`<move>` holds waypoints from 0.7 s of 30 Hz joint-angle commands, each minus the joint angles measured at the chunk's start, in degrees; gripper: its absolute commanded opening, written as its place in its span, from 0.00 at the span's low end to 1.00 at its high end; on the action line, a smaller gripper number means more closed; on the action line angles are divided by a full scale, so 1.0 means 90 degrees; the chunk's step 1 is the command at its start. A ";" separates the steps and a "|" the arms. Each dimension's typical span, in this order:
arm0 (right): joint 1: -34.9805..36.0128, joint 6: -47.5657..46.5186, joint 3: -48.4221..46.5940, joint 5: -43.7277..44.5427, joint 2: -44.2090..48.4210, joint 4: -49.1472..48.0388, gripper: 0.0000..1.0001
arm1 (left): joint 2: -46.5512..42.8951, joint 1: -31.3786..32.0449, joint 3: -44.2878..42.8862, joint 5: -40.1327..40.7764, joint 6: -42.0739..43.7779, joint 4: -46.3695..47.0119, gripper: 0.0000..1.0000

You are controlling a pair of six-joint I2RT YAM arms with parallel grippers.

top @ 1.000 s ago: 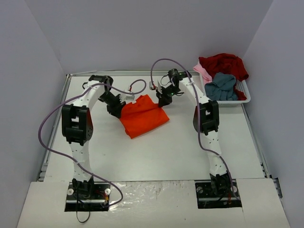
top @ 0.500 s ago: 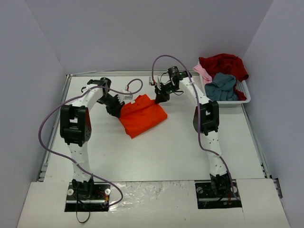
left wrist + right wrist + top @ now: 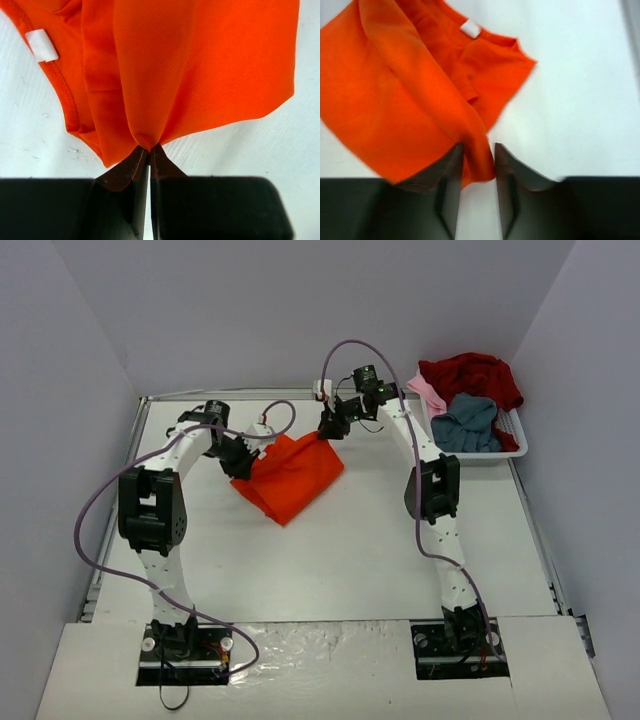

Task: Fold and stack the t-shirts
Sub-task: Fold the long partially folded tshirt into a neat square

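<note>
Orange-red t-shirt [image 3: 292,478]: one, bunched on the white table [image 3: 350,560], upper centre of the overhead view, strung between the two grippers. Count from above: two arms and one white basket [image 3: 514,436] at upper right. The basket holds three more shirts, one dark red [image 3: 470,375], one grey-blue [image 3: 465,422] and one pale pink [image 3: 428,392]. That makes four shirts in all. The left gripper [image 3: 240,462] sits at the left edge of the orange-red cloth and the right gripper [image 3: 328,428] at its upper right corner.

Left wrist view: the left gripper [image 3: 149,150] has its fingertips pressed together on a pinched fold of the orange-red t-shirt [image 3: 200,75], which fans out toward the top of the frame. One white neck tag [image 3: 41,45] shows at upper left. Its face looks plain white, with nothing legible on it.

Right wrist view (blurred): the right gripper [image 3: 477,155] has its fingers [image 3: 451,170] a little apart, with a fold of the orange-red t-shirt [image 3: 395,100] lying in the gap. I cannot tell whether they press on it. The same white tag [image 3: 470,28] is at top centre, too blurred to read.
</note>
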State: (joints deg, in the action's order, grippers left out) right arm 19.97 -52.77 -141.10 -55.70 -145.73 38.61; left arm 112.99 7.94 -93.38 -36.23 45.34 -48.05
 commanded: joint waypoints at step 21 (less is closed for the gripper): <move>0.0155 0.1342 0.2707 0.0661 0.1982 -0.1604 0.83 | -0.1694 -0.0092 0.2260 0.0949 -0.0418 0.1041 0.02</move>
State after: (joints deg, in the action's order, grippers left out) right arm 21.93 -39.44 -119.66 -51.46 -136.90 24.71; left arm 101.41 7.70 -73.91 -27.42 43.24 -40.77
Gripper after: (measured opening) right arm 0.828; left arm 0.031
